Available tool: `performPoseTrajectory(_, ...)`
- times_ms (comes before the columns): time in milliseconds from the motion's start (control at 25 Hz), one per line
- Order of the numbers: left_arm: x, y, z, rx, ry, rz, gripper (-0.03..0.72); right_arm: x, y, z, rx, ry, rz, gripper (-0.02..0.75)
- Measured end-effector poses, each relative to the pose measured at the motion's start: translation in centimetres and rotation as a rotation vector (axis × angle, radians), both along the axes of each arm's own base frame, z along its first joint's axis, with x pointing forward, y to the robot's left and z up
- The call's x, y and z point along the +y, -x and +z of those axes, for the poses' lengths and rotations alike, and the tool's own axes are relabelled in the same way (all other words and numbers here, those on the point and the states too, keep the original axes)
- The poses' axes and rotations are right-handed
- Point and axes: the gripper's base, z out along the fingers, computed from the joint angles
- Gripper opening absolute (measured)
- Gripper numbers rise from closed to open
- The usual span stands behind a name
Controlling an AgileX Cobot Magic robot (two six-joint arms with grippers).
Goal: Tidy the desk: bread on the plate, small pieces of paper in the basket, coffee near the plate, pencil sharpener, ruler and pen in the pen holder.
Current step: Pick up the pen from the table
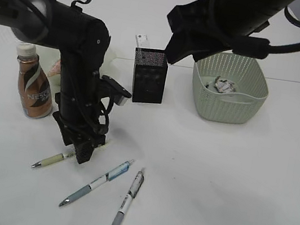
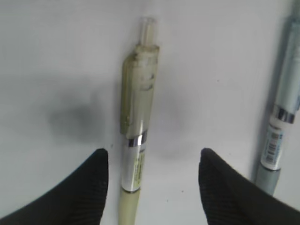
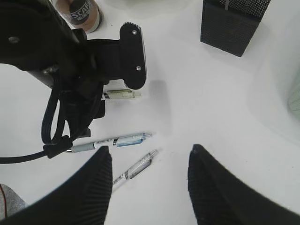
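Three pens lie on the white desk: a yellow-green pen (image 1: 51,161), a blue pen (image 1: 96,183) and a clear grey pen (image 1: 126,203). My left gripper (image 1: 83,152) is low over the yellow-green pen (image 2: 138,108). It is open (image 2: 153,154), with the pen between the fingers, close to the left one. The blue pen (image 2: 283,122) lies to its right. My right gripper (image 3: 150,150) is open and empty, high above the desk, with the blue pen (image 3: 117,140) and the clear pen (image 3: 138,166) below it. The black mesh pen holder (image 1: 149,77) stands at the centre back.
A coffee bottle (image 1: 33,82) stands left of the left arm. A pale green basket (image 1: 248,102) with crumpled paper (image 1: 223,85) stands at the right. A white item (image 1: 142,40) sticks out of the pen holder. The plate and bread are mostly hidden behind the left arm.
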Motion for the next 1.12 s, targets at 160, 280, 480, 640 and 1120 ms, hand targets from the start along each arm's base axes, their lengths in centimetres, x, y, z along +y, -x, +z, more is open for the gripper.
performPoseTrajectory(160,0.0,0.0,-0.6,0.017,-0.009,0.000,0.449,0.0,0.0,0.0,0.000,0.000,0.000,0.385)
performPoseTrajectory(280,0.0,0.0,-0.7,0.019,-0.011,0.000,0.449,0.0,0.0,0.0,-0.002,0.004,0.000,0.385)
performPoseTrajectory(480,0.0,0.0,-0.8,0.020,-0.011,0.000,0.439,0.0,0.0,0.0,-0.002,0.004,0.000,0.385)
performPoseTrajectory(640,0.0,0.1,-1.2,0.028,-0.016,0.000,0.435,0.0,0.0,0.0,-0.003,0.005,0.000,0.385)
performPoseTrajectory(1120,0.0,0.0,-1.5,0.034,-0.021,-0.001,0.381,0.0,0.0,0.0,-0.003,0.005,0.000,0.385)
